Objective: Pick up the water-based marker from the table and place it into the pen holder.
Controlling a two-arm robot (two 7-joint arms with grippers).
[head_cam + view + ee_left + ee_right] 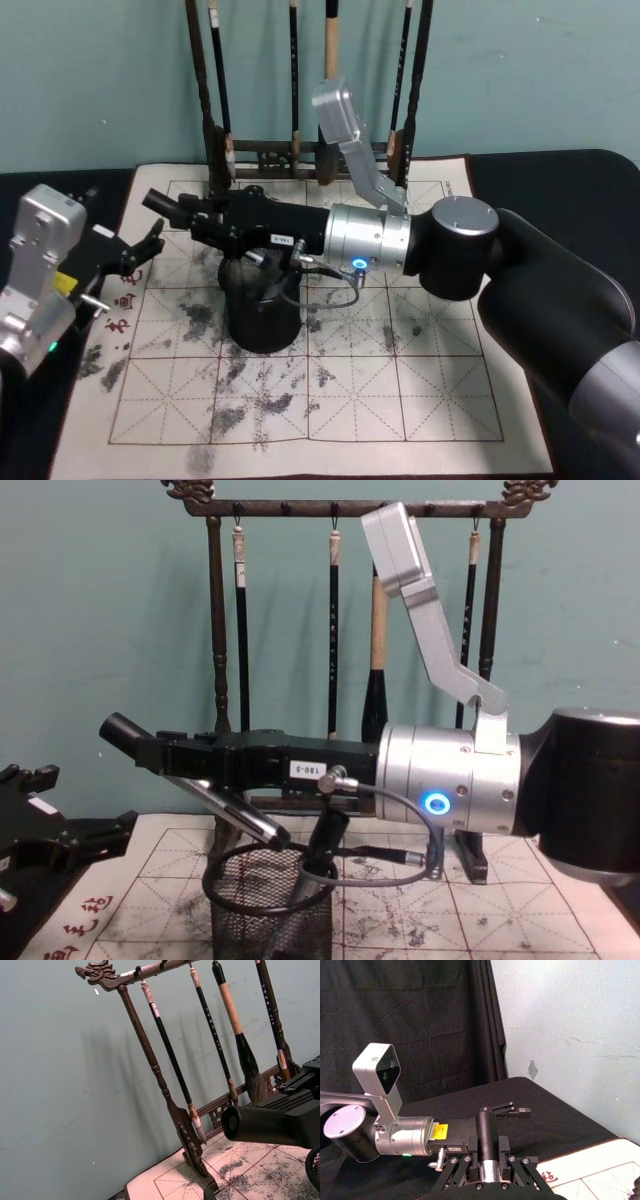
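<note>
My right arm reaches across from the right, and its gripper (195,212) hovers over the pen holder (262,325), a black mesh cup (265,910) standing on the ink-stained mat. The fingers (465,1161) are shut on a black water-based marker (160,203). The marker slants down to the right and its upper end (120,730) sticks out leftward past the cup. It looms large in the left wrist view (250,1122). A short dark stub (325,842) leans at the cup's mouth; what it is I cannot tell. My left gripper (140,255) rests open at the mat's left edge.
A tall dark wooden brush rack (300,150) with several hanging brushes stands at the back of the mat, against the teal wall. A grey cable (435,840) loops under the right wrist beside the cup. The gridded mat (400,400) lies on a black cloth.
</note>
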